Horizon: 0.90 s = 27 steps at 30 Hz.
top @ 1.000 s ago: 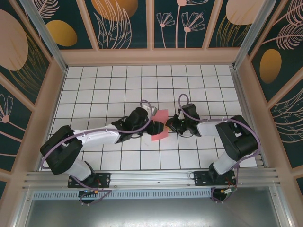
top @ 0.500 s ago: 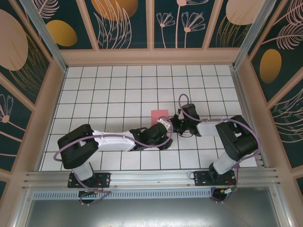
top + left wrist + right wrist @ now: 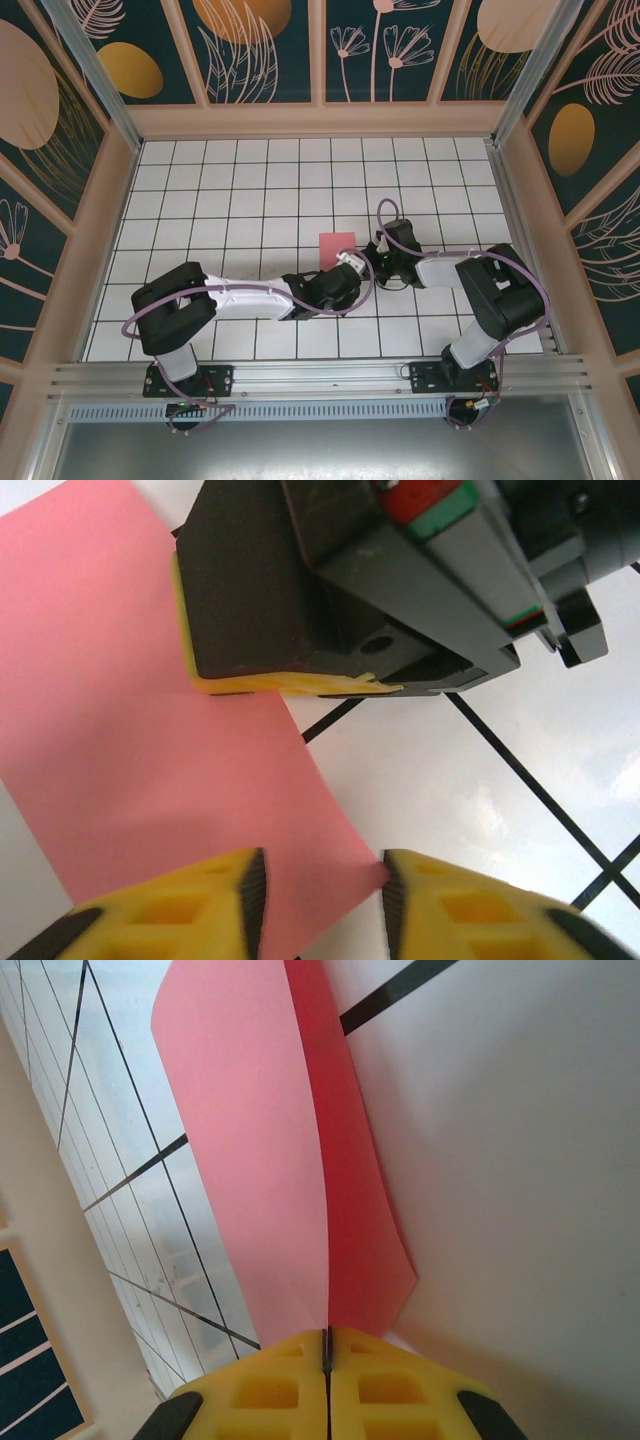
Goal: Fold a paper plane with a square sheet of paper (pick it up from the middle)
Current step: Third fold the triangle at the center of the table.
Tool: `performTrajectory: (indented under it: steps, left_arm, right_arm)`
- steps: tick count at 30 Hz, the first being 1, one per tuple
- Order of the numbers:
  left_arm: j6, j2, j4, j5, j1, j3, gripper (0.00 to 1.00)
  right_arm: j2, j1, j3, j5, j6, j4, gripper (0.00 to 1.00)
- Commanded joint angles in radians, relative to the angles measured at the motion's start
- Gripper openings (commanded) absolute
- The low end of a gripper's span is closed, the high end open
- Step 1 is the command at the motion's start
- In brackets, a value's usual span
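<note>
The square sheet of paper [image 3: 336, 246] is pink-red and sits mid-table, one edge lifted. In the right wrist view the paper [image 3: 250, 1160] bends in a long fold running away from my right gripper [image 3: 327, 1345], which is shut on its near edge. The left wrist view shows the paper [image 3: 130, 700] with one corner reaching between the yellow fingers of my left gripper [image 3: 322, 885], which stands open; the corner tip touches the right finger [image 3: 470, 905]. The right gripper [image 3: 290, 685] shows there too, clamped on the sheet's far edge. From above, left gripper [image 3: 350, 263] and right gripper [image 3: 366, 254] meet beside the sheet.
The white grid-tiled table [image 3: 220, 190] is ringed by wooden walls with painted panels. The left arm [image 3: 250, 297] lies low across the near tiles, and the right arm [image 3: 450, 270] reaches in from the right.
The left arm has swung down and stretched to the right, bringing its gripper to the sheet's near corner. The sheet still lies where it did. The right arm has stayed put.
</note>
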State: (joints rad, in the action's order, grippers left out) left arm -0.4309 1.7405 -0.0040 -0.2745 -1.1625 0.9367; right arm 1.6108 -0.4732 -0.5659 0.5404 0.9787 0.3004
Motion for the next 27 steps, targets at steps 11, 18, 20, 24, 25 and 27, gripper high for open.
performTrajectory:
  steps: [11, 18, 20, 24, 25, 27]
  left_arm:
    - [0.025, -0.055, 0.006, -0.011, -0.001, -0.014, 0.0]
    - [0.004, -0.091, 0.052, 0.082, 0.017, -0.032, 0.0]
    - [-0.01, -0.094, 0.068, 0.127, 0.033, -0.041, 0.0]
    - [-0.038, -0.109, 0.104, 0.206, 0.071, -0.067, 0.0]
    - [-0.045, -0.115, 0.118, 0.231, 0.082, -0.077, 0.0]
    - [-0.058, -0.129, 0.139, 0.273, 0.101, -0.095, 0.0]
  right_arm:
    - [-0.003, -0.003, -0.049, -0.029, -0.061, -0.097, 0.08]
    - [-0.08, 0.032, -0.061, -0.066, -0.129, -0.181, 0.2]
    - [-0.116, 0.048, -0.064, -0.091, -0.151, -0.213, 0.27]
    - [-0.184, 0.081, -0.062, -0.129, -0.186, -0.25, 0.31]
    - [-0.194, 0.088, -0.061, -0.129, -0.191, -0.248, 0.31]
    - [-0.2, 0.098, -0.064, -0.119, -0.201, -0.236, 0.3]
